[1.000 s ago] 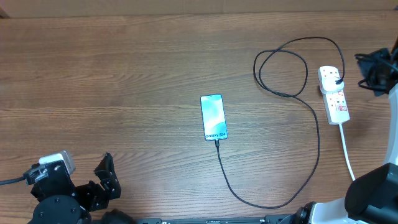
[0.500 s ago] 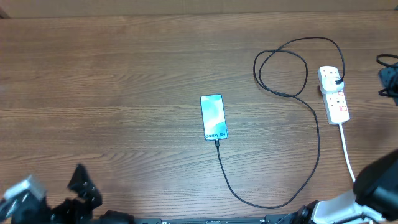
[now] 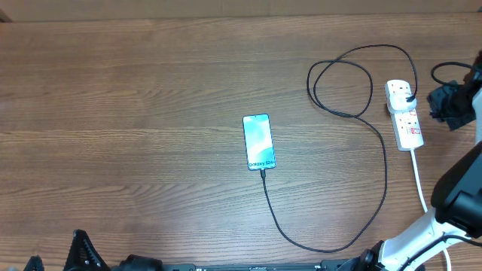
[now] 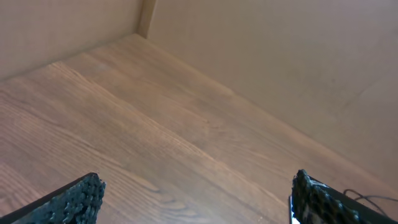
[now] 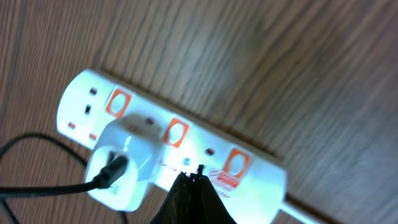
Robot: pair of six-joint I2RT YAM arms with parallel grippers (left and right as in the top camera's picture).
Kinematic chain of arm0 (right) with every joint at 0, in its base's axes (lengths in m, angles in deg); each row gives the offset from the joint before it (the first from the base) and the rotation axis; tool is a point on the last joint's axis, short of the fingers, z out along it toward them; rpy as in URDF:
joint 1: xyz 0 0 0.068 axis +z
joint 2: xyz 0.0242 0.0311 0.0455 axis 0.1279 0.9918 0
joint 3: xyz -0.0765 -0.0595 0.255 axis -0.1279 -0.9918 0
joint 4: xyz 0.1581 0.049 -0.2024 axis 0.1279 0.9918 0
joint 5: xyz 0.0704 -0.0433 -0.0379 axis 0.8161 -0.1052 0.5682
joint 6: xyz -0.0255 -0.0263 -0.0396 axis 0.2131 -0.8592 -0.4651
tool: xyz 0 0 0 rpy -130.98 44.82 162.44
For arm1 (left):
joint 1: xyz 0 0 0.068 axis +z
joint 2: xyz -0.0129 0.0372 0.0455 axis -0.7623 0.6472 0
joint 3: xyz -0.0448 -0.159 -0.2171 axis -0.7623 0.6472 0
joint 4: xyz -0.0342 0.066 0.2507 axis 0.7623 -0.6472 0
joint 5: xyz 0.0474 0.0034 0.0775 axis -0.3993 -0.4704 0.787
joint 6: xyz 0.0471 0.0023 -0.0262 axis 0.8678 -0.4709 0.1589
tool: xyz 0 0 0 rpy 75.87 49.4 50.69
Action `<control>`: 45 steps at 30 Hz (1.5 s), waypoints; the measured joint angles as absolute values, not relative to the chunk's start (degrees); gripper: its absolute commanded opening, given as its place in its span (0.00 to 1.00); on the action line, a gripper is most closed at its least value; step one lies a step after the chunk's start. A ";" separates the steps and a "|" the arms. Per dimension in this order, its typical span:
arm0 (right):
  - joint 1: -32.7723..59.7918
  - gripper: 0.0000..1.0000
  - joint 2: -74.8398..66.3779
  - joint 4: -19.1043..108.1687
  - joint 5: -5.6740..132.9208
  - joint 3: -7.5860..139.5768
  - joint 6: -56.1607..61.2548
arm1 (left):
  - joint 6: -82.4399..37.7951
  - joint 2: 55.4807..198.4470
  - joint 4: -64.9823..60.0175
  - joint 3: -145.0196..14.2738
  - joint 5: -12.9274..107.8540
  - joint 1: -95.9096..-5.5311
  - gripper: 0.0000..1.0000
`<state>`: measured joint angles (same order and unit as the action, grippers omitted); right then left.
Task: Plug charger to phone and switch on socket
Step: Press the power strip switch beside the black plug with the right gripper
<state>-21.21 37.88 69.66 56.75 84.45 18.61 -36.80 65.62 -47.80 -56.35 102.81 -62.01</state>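
Both empty | left gripper (image 4: 198, 190) spread wide | right gripper (image 5: 194, 179) closed over socket (image 5: 258, 177)

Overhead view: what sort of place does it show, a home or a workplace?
Probably a robot test bench, not a home: a bare wooden table with plain board walls, holding only the phone, the charger and the socket, with a robot arm beside it.
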 measured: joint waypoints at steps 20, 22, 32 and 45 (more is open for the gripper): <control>-17.80 0.04 43.62 66.33 58.50 84.78 18.63 | -36.82 65.43 -59.61 -56.35 102.78 -61.00 0.99; -17.87 0.04 43.67 66.20 58.37 84.78 18.61 | -36.82 65.43 -59.61 -56.35 102.78 -61.00 0.99; -18.24 0.04 43.78 64.98 58.10 84.78 18.59 | -36.82 65.43 -59.61 -56.35 102.78 -61.00 0.99; -18.06 0.04 45.53 64.50 57.38 84.80 18.61 | -36.82 65.43 -59.61 -56.35 102.78 -61.00 1.00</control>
